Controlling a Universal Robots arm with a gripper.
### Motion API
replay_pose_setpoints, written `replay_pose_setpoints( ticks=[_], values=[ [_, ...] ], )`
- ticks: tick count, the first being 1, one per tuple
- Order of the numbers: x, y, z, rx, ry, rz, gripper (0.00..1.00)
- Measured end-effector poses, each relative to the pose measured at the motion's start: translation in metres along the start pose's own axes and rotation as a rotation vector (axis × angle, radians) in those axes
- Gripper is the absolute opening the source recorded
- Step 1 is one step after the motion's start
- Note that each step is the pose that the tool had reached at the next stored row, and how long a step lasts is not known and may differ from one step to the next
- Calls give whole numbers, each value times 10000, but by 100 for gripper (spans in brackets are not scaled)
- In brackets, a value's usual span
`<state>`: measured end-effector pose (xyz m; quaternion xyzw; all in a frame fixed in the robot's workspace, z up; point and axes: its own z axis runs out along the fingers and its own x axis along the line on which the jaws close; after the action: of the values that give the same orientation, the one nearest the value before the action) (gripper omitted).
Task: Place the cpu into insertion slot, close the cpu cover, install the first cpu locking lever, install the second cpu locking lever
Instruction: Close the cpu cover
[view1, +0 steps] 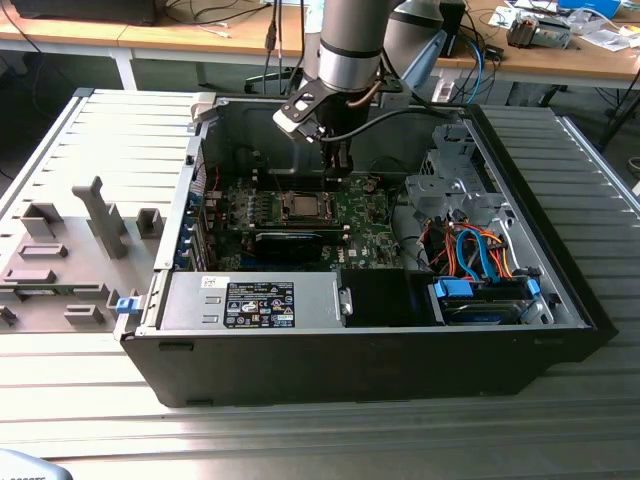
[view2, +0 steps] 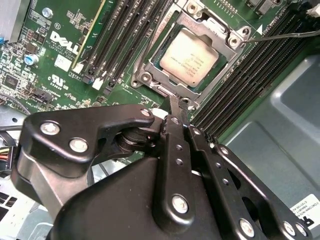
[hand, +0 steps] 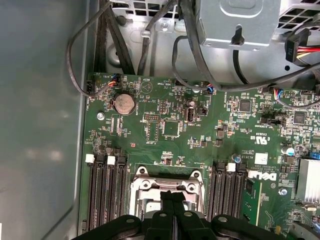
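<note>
The cpu (view2: 189, 56) lies flat in the insertion slot (hand: 145, 185) on the green board, its silver top showing. The cpu cover (view2: 225, 70) rests down around it as a silver frame. A thin locking lever (view2: 287, 35) sticks out sideways from one corner of the socket over the memory slots. Another thin lever (view2: 154, 40) runs along the opposite side. My gripper (view2: 175, 102) is shut, its black fingertips together just above the socket's edge nearest the wrist. In the exterior view the gripper (view1: 340, 175) hangs inside the open case, just to the right of the cpu (view1: 300, 207).
Black memory slots (view2: 125, 35) flank the socket on both sides. A long black card (view1: 290, 243), a labelled power supply (view1: 255, 303) and a drive bay with blue and orange cables (view1: 480, 255) fill the case. A grey fixture tray (view1: 70, 250) sits at the exterior view's left.
</note>
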<state>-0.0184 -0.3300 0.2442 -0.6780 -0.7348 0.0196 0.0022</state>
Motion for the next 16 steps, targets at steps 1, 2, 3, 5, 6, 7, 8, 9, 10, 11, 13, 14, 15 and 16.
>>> replay_pose_setpoints(
  ticks=[1, 2, 3, 5, 6, 7, 8, 9, 10, 11, 13, 14, 15, 16],
  values=[
    [0, -4, 1, 0, 0, 1, 11],
    [1, -6, 1, 0, 0, 0, 11],
    [1, -7, 1, 0, 0, 0, 11],
    [1, -12, 2, 0, 0, 0, 11],
    [1, -15, 3, 0, 0, 0, 11],
    [1, -17, 3, 0, 0, 0, 11],
    [2, -18, 3, 0, 0, 0, 11],
    [2, -20, 3, 0, 0, 0, 11],
    [2, -21, 4, 0, 0, 0, 11],
    [2, -25, 4, 0, -1, 0, 11],
    [4, -42, 7, 0, 0, 0, 11],
    [5, -59, 9, 0, -1, 0, 11],
    [7, -84, 14, 0, 0, -1, 11],
    [8, -98, 18, 0, -1, 0, 11]
  ],
)
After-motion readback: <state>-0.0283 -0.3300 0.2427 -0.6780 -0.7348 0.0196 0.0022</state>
